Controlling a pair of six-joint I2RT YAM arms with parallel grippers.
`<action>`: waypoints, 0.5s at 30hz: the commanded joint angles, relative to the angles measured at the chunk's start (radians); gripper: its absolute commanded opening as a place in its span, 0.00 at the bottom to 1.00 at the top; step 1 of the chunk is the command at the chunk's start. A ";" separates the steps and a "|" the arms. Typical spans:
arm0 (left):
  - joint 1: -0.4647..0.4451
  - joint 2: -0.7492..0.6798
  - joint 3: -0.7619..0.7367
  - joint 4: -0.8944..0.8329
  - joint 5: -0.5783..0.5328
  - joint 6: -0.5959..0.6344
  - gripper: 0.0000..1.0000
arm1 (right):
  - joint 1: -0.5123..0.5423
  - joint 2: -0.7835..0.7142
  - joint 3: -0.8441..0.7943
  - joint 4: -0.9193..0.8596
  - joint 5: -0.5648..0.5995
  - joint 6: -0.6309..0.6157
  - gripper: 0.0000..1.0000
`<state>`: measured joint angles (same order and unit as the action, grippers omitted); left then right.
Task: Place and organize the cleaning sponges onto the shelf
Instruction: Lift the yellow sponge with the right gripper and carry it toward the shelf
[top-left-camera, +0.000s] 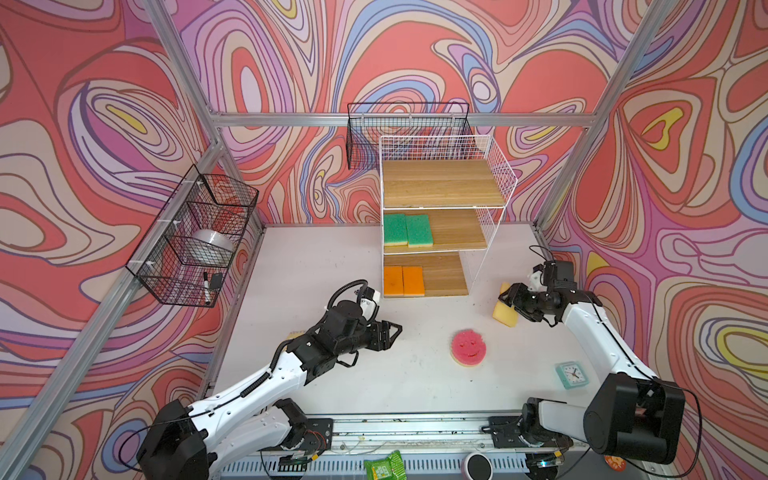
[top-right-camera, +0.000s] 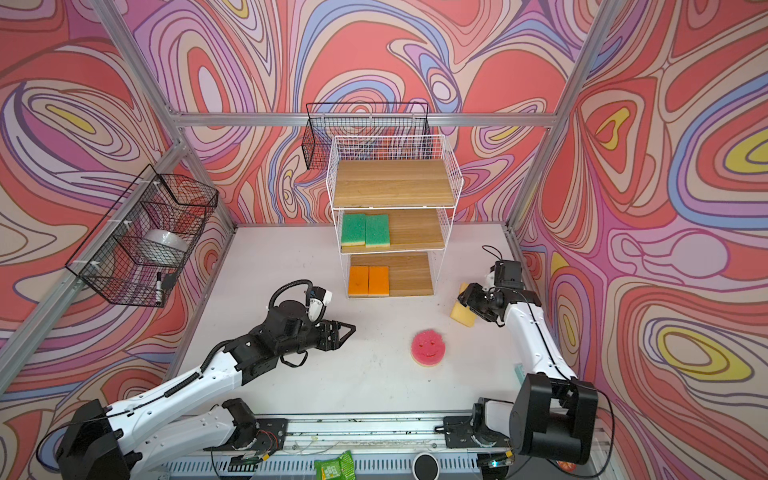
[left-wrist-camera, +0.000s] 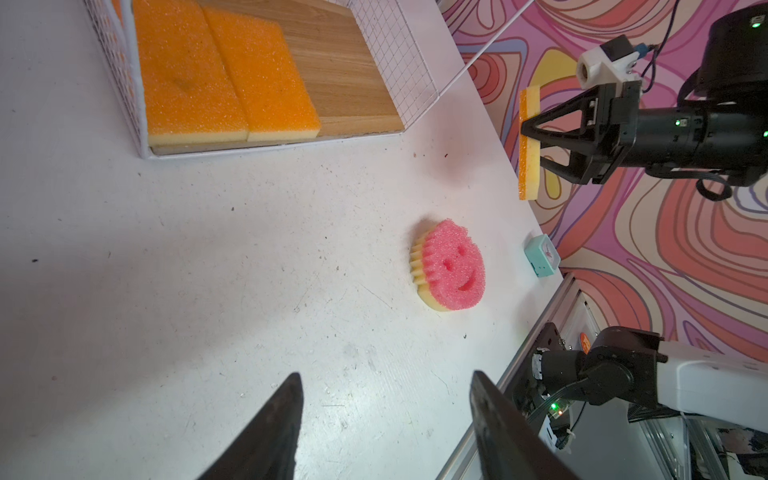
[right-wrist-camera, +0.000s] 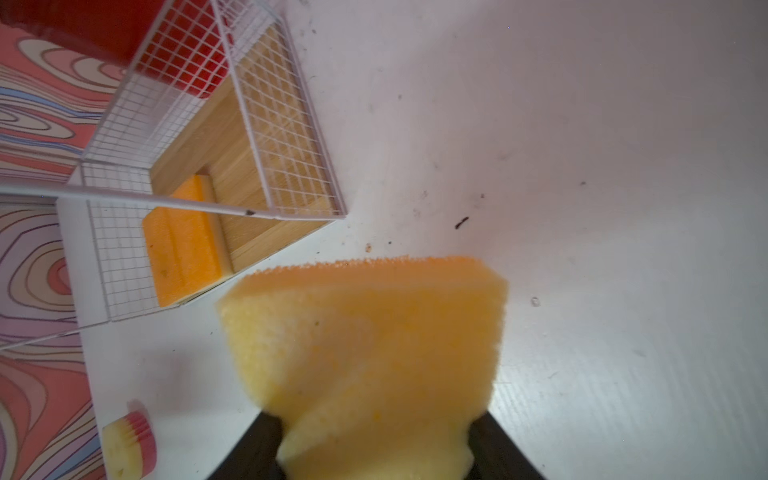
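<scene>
Swirl-patterned walls (top-left-camera: 124, 124) in pink, red and lilac close in a white worktop (top-left-camera: 332, 386), scuffed and speckled. The left fingers (top-left-camera: 392, 331) hang over its middle, spread apart with nothing between them, as the left wrist view shows plainly.

Just past them, towards the back wall, stands the shelf (top-left-camera: 500, 174), a white wire rack with three wooden boards. The middle board carries two green sponges (top-left-camera: 407, 229) side by side at the end nearer the left fingers. The bottom board carries two orange sponges (top-left-camera: 403, 281) laid the same way, touching each other.

A pink smiley sponge (top-left-camera: 468, 347) lies face up on the worktop between the two pairs of fingers, apart from both.

The right fingers (top-left-camera: 510, 300) are clenched on a yellow sponge with an orange face (left-wrist-camera: 530, 183). They grip it across its middle, so both ends stick out past them. Whether it touches the worktop I cannot tell.

In the right wrist view the same pink smiley sponge (right-wrist-camera: 129, 440) shows at the corner, off to the side of the right fingers. A small teal clock (top-left-camera: 567, 374) sits behind those fingers, beside the right arm. A black wire basket (top-left-camera: 195, 237) hangs on the side wall, well away from the left fingers.
</scene>
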<state>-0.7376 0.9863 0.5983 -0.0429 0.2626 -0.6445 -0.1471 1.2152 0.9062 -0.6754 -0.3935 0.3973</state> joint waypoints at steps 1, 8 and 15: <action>0.007 -0.032 -0.024 0.067 0.032 0.027 0.63 | 0.030 -0.057 -0.003 0.009 -0.080 0.033 0.58; 0.007 -0.017 -0.025 0.142 0.052 0.035 0.64 | 0.173 -0.092 0.000 0.110 -0.193 0.101 0.58; 0.003 0.078 0.020 0.223 0.089 0.041 0.67 | 0.340 -0.071 -0.025 0.288 -0.177 0.212 0.58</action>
<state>-0.7376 1.0317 0.5858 0.1177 0.3290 -0.6201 0.1623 1.1320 0.9020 -0.4908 -0.5583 0.5484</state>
